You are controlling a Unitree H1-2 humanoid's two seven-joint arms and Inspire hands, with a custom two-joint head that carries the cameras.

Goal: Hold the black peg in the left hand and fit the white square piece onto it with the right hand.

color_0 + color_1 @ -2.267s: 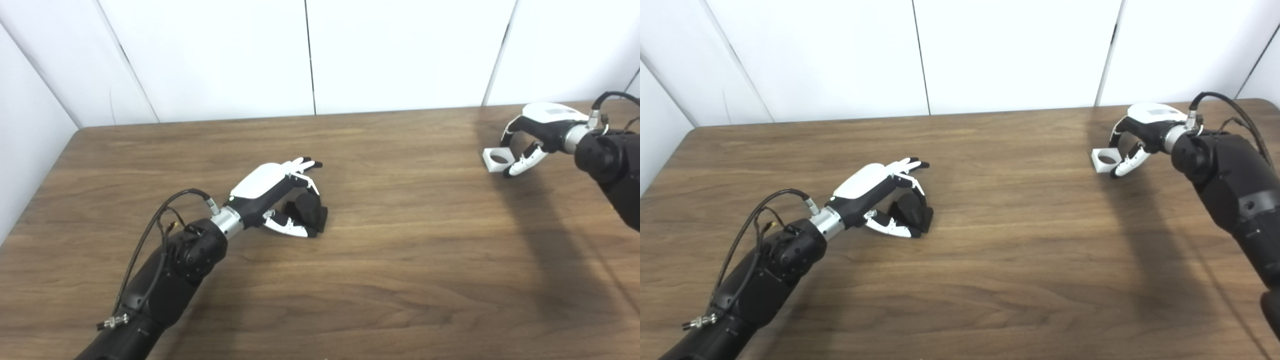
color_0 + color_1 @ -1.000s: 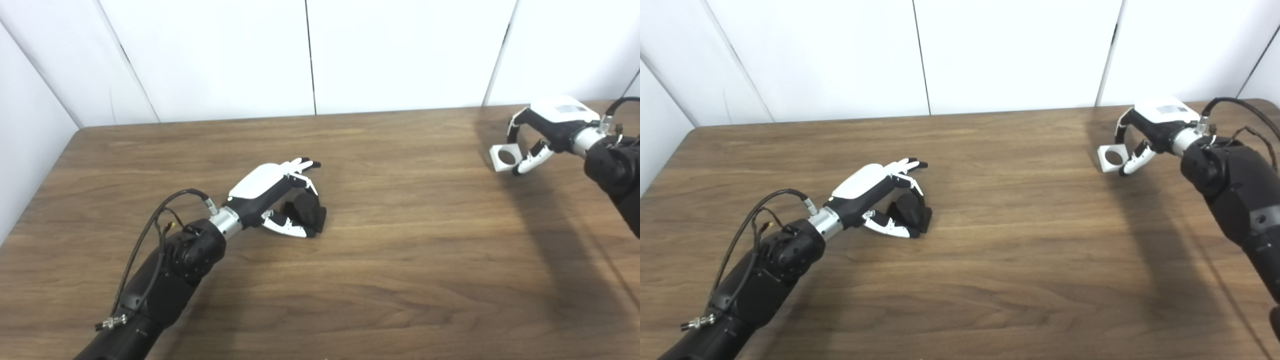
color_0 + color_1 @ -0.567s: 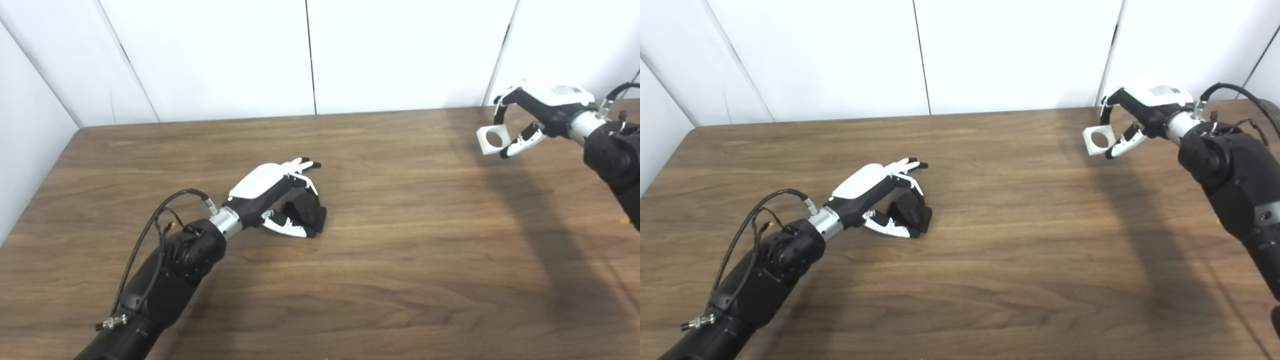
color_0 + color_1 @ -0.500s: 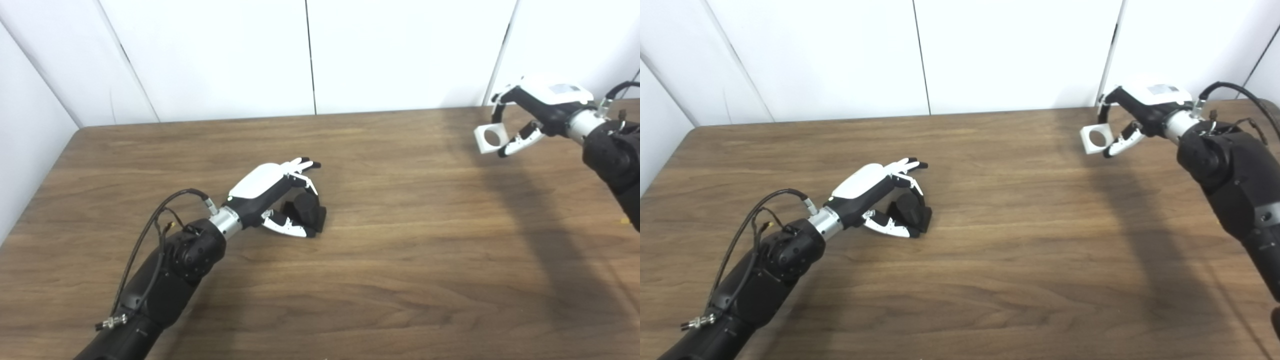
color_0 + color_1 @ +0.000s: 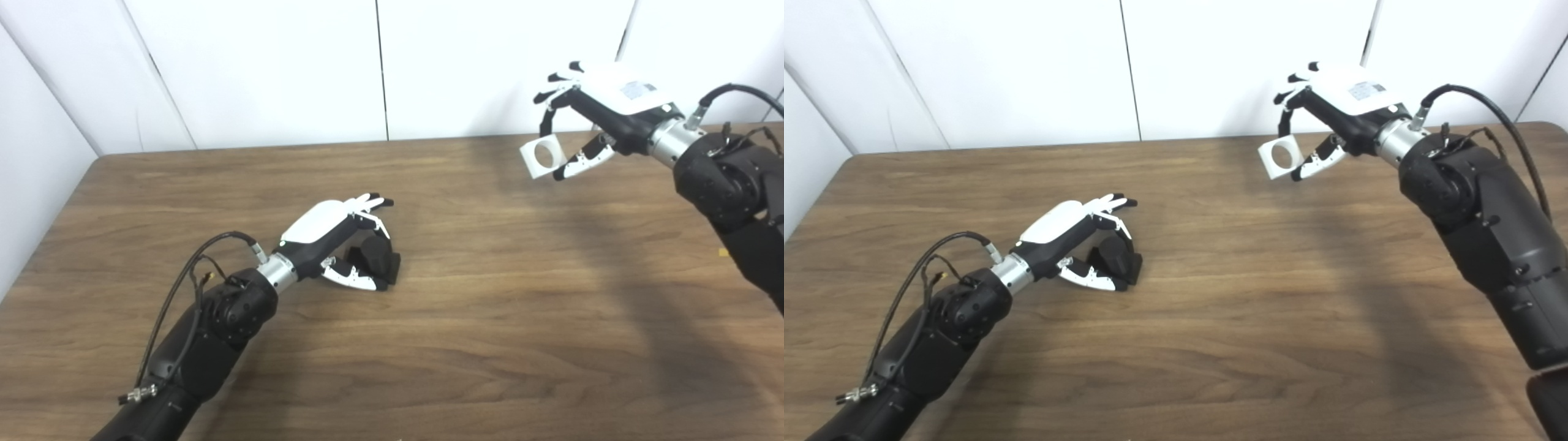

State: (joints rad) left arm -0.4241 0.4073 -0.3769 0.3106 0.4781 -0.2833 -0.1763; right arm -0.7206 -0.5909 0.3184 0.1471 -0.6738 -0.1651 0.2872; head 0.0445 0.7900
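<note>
The black peg rests on the wooden table left of the middle. My left hand is shut on it, a finger over its top and the thumb along its near side. My right hand is raised above the table's far right part. It is shut on the white square piece, pinched between thumb and a finger, its round hole facing me. The piece also shows in the right eye view, far to the right of the peg.
White wall panels stand right behind the table's far edge. A white wall borders the table's left side. A cable loops off the left wrist.
My right hand has lifted the white square piece off the table and carried it up and to the left. The left hand and the peg have not moved.
</note>
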